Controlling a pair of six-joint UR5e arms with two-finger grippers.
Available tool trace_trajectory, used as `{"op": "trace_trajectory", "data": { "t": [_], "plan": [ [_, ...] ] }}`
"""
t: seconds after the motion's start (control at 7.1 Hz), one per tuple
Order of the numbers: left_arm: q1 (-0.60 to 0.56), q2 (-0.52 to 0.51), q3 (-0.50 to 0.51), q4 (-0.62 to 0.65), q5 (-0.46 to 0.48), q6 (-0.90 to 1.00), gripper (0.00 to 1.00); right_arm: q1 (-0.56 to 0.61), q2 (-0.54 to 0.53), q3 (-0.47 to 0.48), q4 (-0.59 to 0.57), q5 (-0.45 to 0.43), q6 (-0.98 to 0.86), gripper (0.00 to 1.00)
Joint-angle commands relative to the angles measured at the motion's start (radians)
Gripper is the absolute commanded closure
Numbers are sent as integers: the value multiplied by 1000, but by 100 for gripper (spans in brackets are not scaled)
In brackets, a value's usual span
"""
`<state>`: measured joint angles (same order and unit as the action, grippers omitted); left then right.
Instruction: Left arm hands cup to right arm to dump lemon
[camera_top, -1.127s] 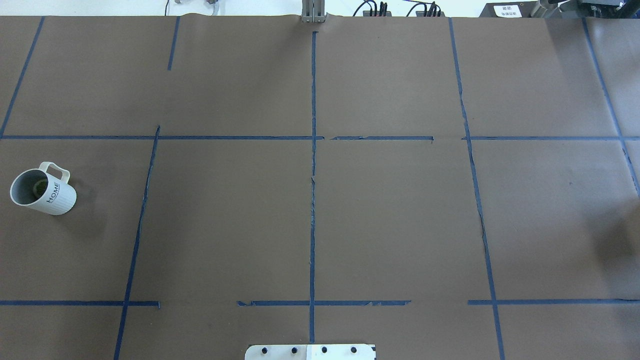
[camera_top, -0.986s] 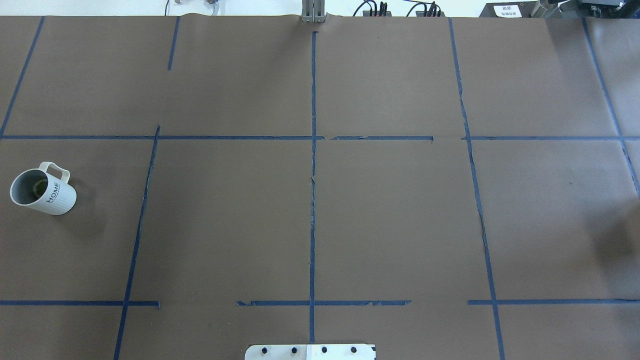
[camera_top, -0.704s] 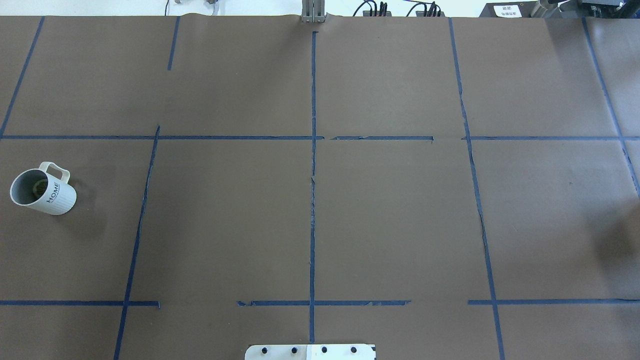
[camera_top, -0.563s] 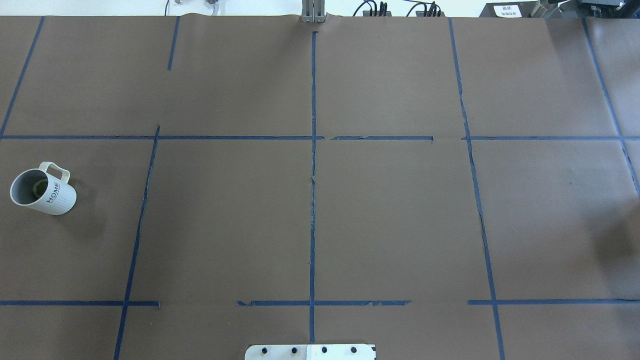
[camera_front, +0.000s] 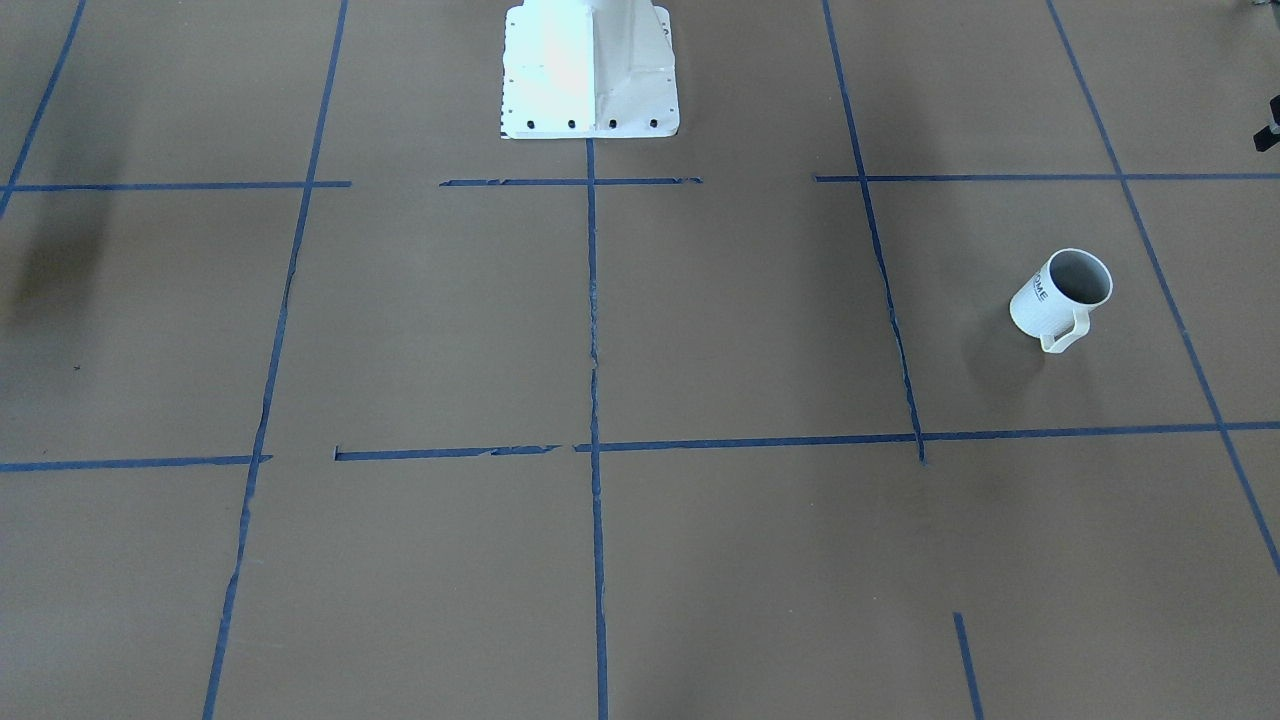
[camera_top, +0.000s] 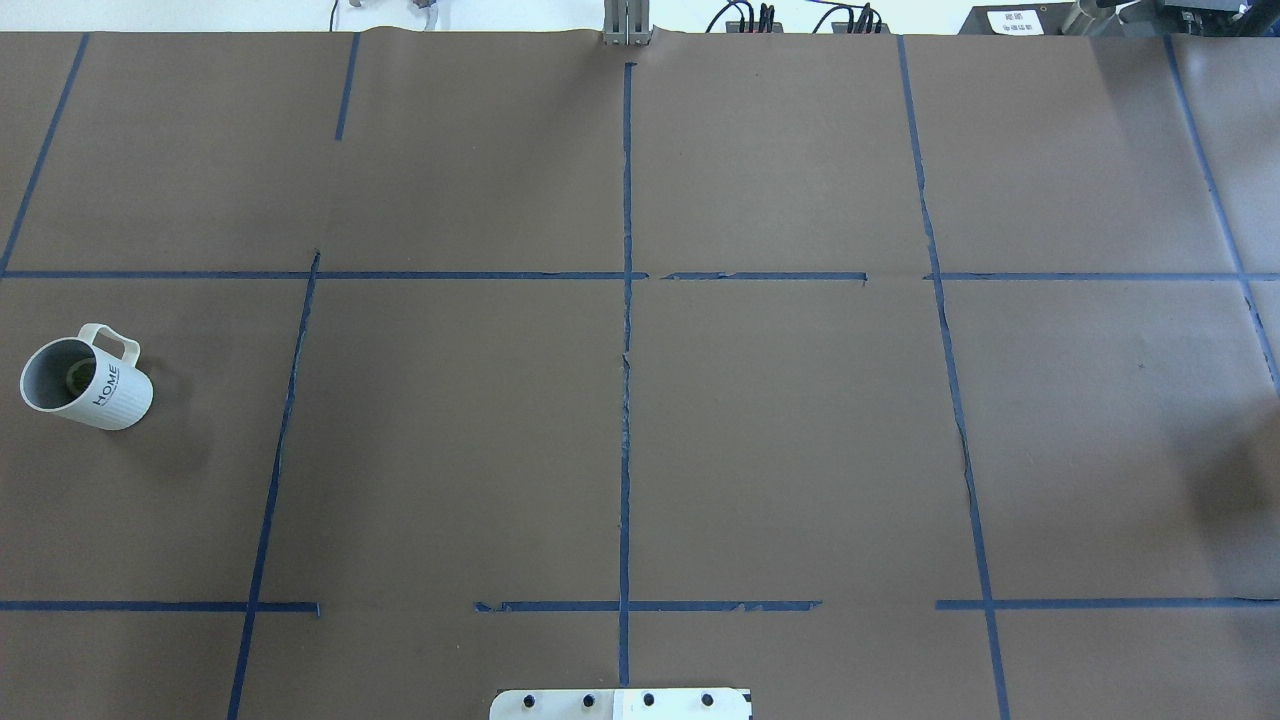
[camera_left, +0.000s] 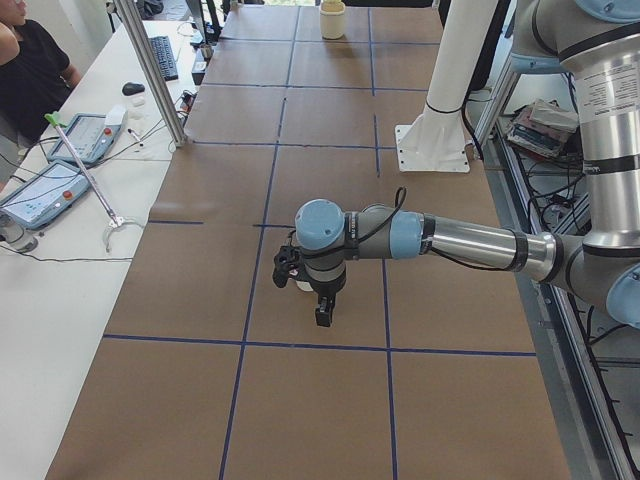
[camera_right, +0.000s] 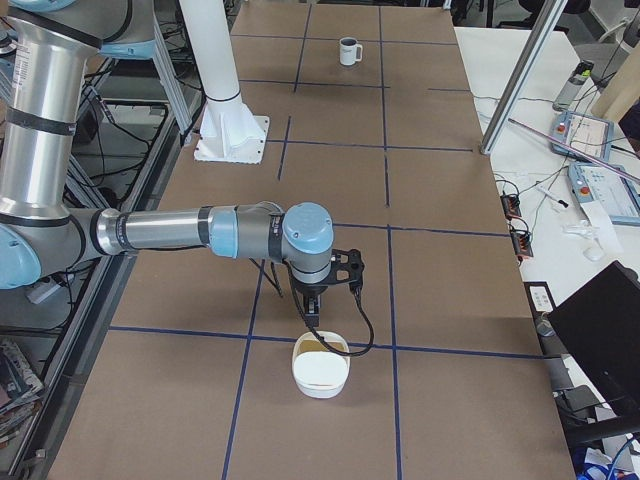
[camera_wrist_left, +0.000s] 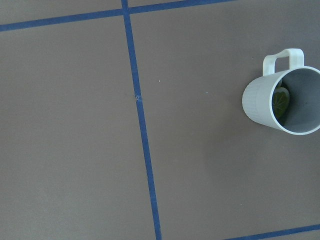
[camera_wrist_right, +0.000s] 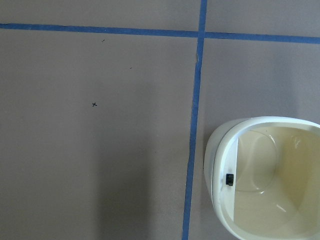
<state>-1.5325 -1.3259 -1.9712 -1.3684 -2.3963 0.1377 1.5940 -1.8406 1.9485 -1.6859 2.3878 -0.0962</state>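
Observation:
The white "HOME" cup (camera_top: 85, 385) stands upright at the table's left side, its handle toward the far edge. It also shows in the front view (camera_front: 1060, 295) and in the left wrist view (camera_wrist_left: 282, 100). The dark green lemon (camera_wrist_left: 280, 103) lies inside it. My left gripper (camera_left: 300, 285) hangs above the table over the cup and mostly hides it in the left side view; I cannot tell if it is open. My right gripper (camera_right: 312, 305) hangs at the table's other end, far from the cup (camera_right: 349, 50); I cannot tell its state.
A cream-white bowl (camera_right: 320, 372) sits on the table just beneath my right gripper and shows in the right wrist view (camera_wrist_right: 265, 175). The white robot pedestal (camera_front: 590, 70) stands at the near middle edge. Blue tape lines cross the brown table. Side benches hold tablets and cables (camera_left: 60, 160).

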Motion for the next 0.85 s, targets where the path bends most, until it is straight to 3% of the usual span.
{"op": "trace_trajectory", "data": {
  "t": [0.0,0.42,0.7],
  "plan": [
    [0,-2,-1,-3,0,-44,0,0,1,3,2,1,0,0],
    [3,-4,-8,-14,-1,-40,0,0,1,3,0,2,4,0],
    [35,-7,3,-90,-3,-56,0,-8,3,6,2,7,10,0]
  ]
}}
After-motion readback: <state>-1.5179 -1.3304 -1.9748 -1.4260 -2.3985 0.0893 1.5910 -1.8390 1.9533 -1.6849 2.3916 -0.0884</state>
